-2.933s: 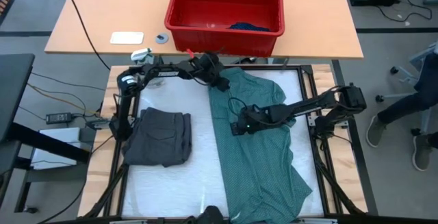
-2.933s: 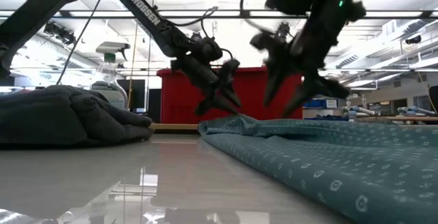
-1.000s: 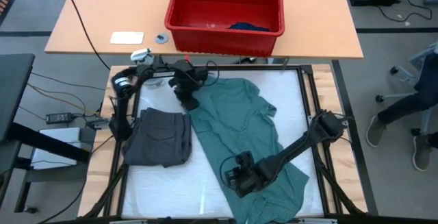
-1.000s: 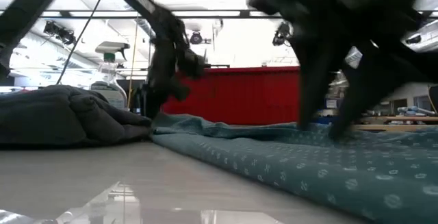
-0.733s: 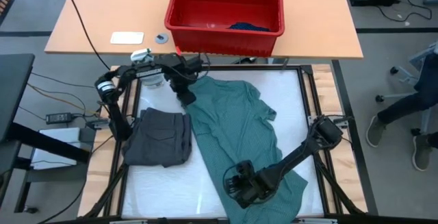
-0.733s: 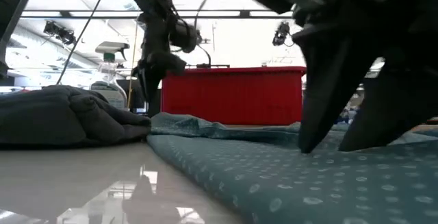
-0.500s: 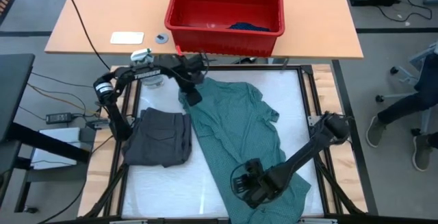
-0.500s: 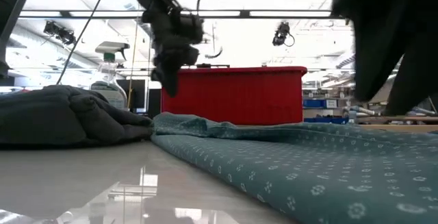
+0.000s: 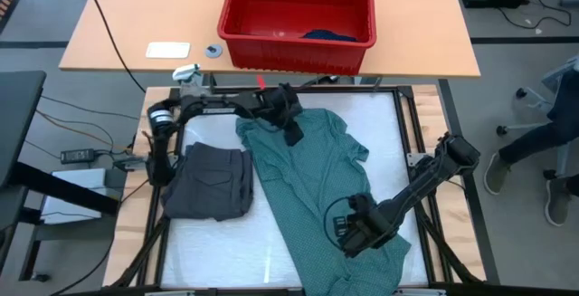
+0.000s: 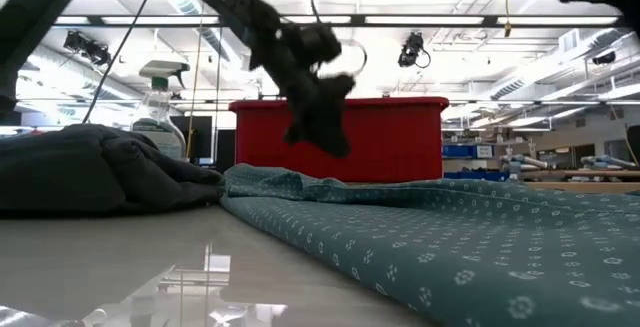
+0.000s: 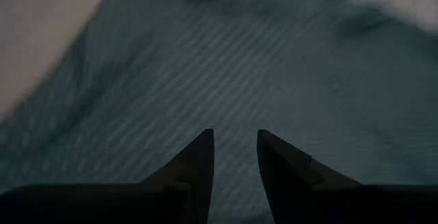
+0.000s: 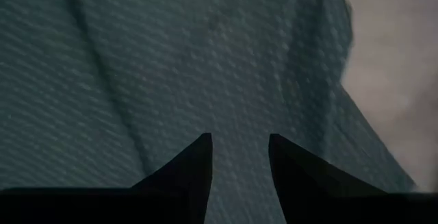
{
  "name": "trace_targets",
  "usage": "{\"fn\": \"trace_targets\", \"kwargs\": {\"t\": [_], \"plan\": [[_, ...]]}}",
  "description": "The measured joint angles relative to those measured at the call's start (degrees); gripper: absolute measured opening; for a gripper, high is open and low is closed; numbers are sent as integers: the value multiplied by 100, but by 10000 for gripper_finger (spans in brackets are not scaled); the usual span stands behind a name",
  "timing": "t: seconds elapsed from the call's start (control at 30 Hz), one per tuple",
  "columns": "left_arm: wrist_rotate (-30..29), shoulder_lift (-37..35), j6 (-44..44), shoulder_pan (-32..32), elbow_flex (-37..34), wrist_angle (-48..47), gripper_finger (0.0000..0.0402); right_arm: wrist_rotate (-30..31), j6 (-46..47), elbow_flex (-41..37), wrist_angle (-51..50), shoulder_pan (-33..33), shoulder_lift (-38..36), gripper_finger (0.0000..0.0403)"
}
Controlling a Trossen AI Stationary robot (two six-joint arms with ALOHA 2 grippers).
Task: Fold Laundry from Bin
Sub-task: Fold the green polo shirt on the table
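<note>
The counter (image 9: 380,115) with its white pad fills the middle of the room, and beyond its far edge a tan wooden table (image 9: 136,24) carries the red bin (image 9: 298,47), which sits well clear of the pad. Inside the bin a dark blue piece of laundry (image 9: 327,35) lies against the near wall. Spread across the counter is the teal-green dotted T-shirt (image 9: 312,174), lying slantwise from the far middle of the pad down toward the near right corner, rumpled along its left edge. To its left, apart from it, a dark grey garment (image 9: 210,180) rests folded into a neat block. The left arm reaches in from the far left corner, and the left end effector (image 9: 291,133) hangs above the far end of the shirt near its collar, fingers (image 11: 198,162) parted a little with only a narrow gap between them and nothing pinched. The right arm stretches in from the right side of the counter, and the right end effector (image 9: 348,233) hovers low over the near part of the shirt, its fingers (image 12: 195,166) likewise spread somewhat with cloth showing through the gap, gripping nothing. On the tan table, left of the bin, lie a small white card (image 9: 167,50) and a little round disc (image 9: 213,51).
</note>
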Motion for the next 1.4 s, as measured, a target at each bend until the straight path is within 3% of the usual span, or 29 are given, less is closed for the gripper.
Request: {"fn": "trace_targets", "kwargs": {"t": [0.1, 0.33, 0.57, 0.77, 0.93, 1.1, 1.3, 1.4], "plan": [[-74, 305, -50, 218, 116, -473, 116, -333, 23, 0, -77, -22, 31, 152], [-617, 607, 307, 874, 209, -1556, 116, -368, -83, -257, -21, -146, 31, 152], [-678, 619, 537, 1644, 216, -2385, 116, -527, -461, -1091, 535, -473, 33, 152], [-677, 590, 614, 2025, 212, -2821, 116, -571, -1368, -2043, 959, -1234, -22, 152], [-616, 397, 866, 2037, 234, -2881, 116, -660, -2818, -2514, 1343, -2011, -398, 152], [-554, 89, 1576, 1950, 686, -2775, 116, -773, -3877, -2415, 1424, -2221, -1119, 152], [-5, 158, 1927, 1936, 1270, -2129, 116, -1105, -4276, -2612, -130, -2255, -1800, 152], [48, 246, 1905, 1935, 1287, -1736, 116, -1377, -4472, -2966, -72, -2254, -2046, 152]]}}
